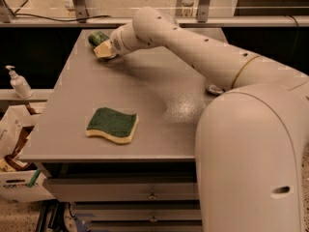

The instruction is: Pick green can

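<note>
Our tool (104, 49) sits low at the far left corner of the table (159, 86), at the end of the arm (193, 47) reaching across it. We cannot tell whether it is open or closed. Just behind it is the green can (98, 36), seemingly touching it. Nearer us, well apart, a green-and-yellow sponge (112, 124) lies flat.

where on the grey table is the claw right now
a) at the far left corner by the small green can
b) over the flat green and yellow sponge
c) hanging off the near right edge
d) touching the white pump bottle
a: the claw is at the far left corner of the grey table, right beside the small green can, well apart from the flat green and yellow sponge near the front edge.
</note>
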`<state>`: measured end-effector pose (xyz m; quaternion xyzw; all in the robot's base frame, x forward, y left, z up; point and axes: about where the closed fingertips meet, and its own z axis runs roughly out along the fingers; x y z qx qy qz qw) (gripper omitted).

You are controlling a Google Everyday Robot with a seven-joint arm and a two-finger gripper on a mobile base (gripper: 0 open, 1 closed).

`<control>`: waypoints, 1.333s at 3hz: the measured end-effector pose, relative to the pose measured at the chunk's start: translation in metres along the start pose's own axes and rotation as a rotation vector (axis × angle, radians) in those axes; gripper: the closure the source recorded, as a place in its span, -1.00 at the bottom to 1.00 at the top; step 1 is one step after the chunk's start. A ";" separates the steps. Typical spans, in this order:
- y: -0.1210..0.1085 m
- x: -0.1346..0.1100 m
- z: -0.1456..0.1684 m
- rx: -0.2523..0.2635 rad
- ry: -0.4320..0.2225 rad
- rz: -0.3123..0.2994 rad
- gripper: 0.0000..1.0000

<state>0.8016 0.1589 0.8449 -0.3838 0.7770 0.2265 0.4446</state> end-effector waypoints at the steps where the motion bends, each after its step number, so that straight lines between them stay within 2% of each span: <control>1: 0.003 -0.022 -0.015 0.023 -0.027 -0.044 0.77; 2: 0.009 -0.058 -0.047 0.055 -0.088 -0.122 1.00; 3: 0.015 -0.100 -0.093 0.089 -0.181 -0.215 1.00; 4: 0.018 -0.101 -0.093 0.086 -0.182 -0.230 1.00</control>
